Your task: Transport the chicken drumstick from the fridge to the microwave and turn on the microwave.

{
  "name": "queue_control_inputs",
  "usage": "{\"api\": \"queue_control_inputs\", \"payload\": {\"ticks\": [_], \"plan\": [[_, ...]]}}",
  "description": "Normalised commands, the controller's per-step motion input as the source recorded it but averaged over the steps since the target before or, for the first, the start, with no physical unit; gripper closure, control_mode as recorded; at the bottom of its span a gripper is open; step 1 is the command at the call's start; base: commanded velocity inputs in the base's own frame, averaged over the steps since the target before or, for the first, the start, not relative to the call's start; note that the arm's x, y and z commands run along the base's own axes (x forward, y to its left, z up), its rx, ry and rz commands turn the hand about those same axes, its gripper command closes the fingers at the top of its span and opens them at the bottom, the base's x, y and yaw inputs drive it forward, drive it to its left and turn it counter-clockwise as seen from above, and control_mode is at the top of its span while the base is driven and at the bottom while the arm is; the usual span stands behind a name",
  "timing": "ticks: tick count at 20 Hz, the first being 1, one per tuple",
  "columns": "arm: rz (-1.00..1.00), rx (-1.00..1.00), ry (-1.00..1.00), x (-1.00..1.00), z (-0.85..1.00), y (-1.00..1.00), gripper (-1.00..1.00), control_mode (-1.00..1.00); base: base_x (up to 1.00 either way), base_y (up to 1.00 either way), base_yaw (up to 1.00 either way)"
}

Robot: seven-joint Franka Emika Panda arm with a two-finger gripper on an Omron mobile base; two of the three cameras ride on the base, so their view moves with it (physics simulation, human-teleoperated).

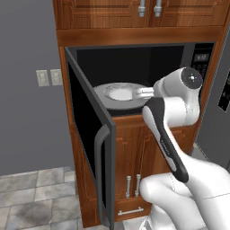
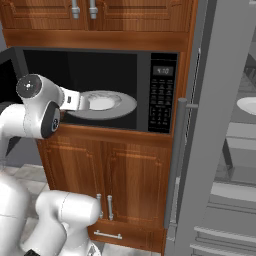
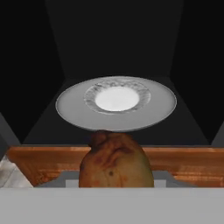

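Hand (image 3: 116, 186) closed on the chicken drumstick (image 3: 116, 162), per hand view: golden-brown lump sits low centre betw. the fingers, thick end filling the lower frame, narrower knob pointing fwd toward the turntable (image 3: 116, 103). Fingertips themselves hidden behind the meat. Drumstick is in the air at the front lip of the microwave (image 2: 100, 90) opening, just short of the turntable's near rim, not on it.

Turntable: round, white centre, grey outer ring, lies flat in the dark cavity, nothing on it.

In base views the white arm reaches in from the front w/ wrist (image 1: 146, 93) at the cavity mouth, over the turntable's near edge; drumstick too hidden there to make out.

Microwave door (image 1: 90, 134) swung wide open to the left, curved grey handle (image 1: 102, 175) on its outer edge. Black button panel (image 2: 162, 95) on the right side of the cavity, small display lit at top.

Wood cabinets (image 2: 120, 180) above and below. Fridge (image 2: 220, 150) stands right of the microwave, door closed.
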Motion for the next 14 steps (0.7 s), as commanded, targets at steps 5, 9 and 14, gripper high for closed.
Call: {"api": "queue_control_inputs", "payload": {"ticks": [5,9,14], "plan": [[0.0,0.0,0.11,0.47,-0.09,0.02,1.0,-1.0,0.0,0.0,0.0],[0.0,0.0,0.0,0.44,-0.23,0.04,1.0,-1.0,0.0,0.0,0.0],[0.0,0.0,-0.02,0.41,-0.28,0.06,1.0,-1.0,0.0,0.0,0.0]]}}
